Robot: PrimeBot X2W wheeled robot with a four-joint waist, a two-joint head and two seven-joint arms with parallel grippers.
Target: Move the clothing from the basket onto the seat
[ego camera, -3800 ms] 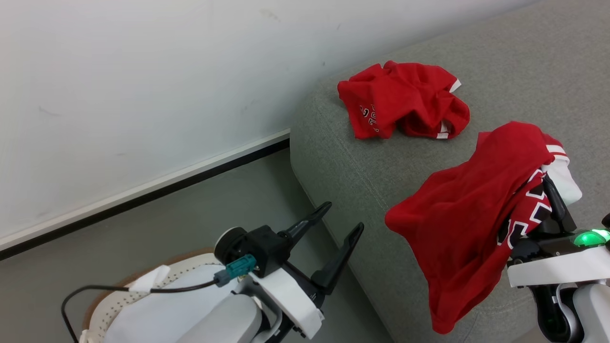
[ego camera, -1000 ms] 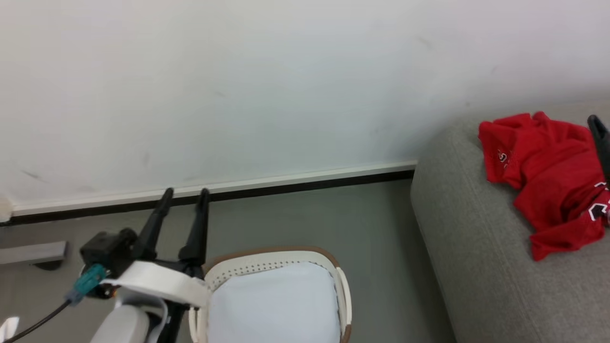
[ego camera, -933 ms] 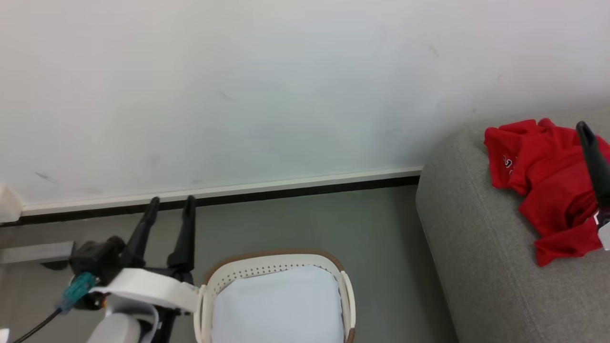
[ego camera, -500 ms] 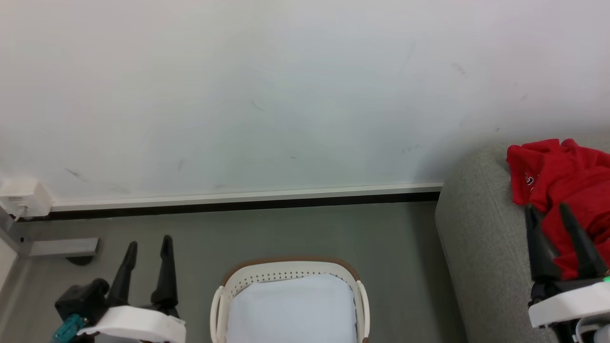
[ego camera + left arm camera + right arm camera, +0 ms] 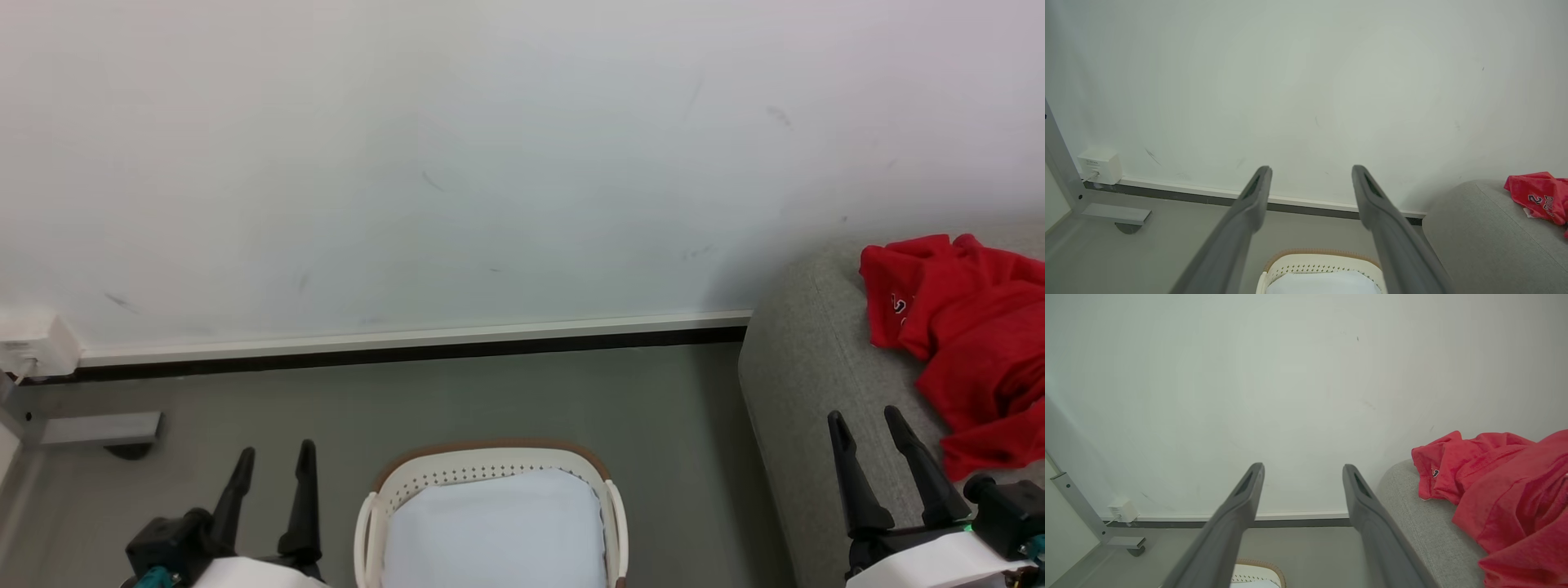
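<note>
Grey floor, white wall — grey seat

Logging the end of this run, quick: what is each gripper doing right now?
Left gripper: open, holding nothing.
Right gripper: open, holding nothing; the clothing lies apart from it on the seat.

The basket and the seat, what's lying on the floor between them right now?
Nothing lies there. In the head view the stretch between the basket and the seat is bare grey floor.
</note>
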